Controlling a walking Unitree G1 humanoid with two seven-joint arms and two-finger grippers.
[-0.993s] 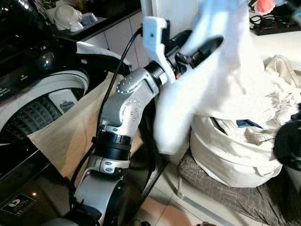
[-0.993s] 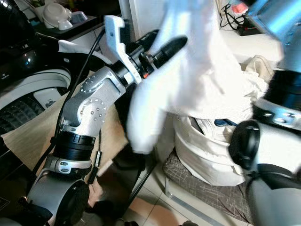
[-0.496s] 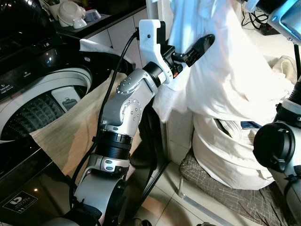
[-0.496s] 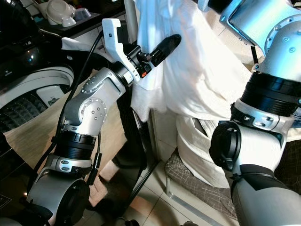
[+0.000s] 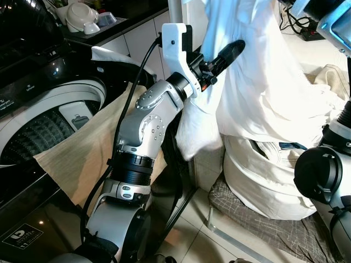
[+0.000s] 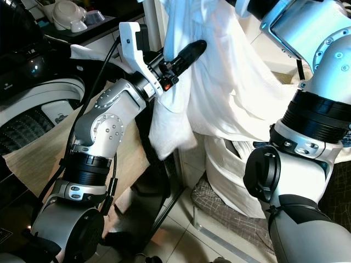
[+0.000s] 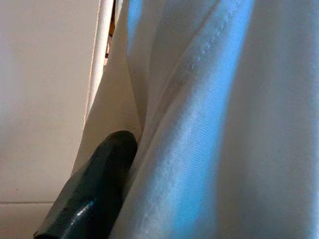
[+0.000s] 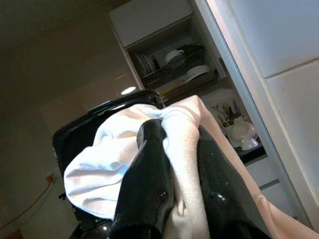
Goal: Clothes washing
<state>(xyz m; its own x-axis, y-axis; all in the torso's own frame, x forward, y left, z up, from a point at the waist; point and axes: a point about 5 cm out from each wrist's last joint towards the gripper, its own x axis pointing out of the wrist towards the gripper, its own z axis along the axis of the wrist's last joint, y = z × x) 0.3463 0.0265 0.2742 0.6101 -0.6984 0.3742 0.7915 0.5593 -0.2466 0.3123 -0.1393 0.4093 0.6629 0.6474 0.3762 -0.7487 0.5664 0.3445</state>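
Right pincer [image 8: 174,149] is clamped tight on the white garment [image 5: 263,82]. Left pincer [image 5: 222,55] pokes into the garment's folds beside it; can't tell how wide it's open.

White garment [image 5: 263,82] — bluish in shade, black gripper fingers [image 5: 227,53], beige cloth [image 5: 82,153], cream laundry bag [image 5: 269,175]

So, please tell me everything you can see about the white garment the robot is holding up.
The white garment is thin, smooth woven cloth, creased, hanging in long folds above the laundry pile. The right tool is shut on a bunched part of it, holding it up high. The left tool presses against its side, where a lower corner droops.
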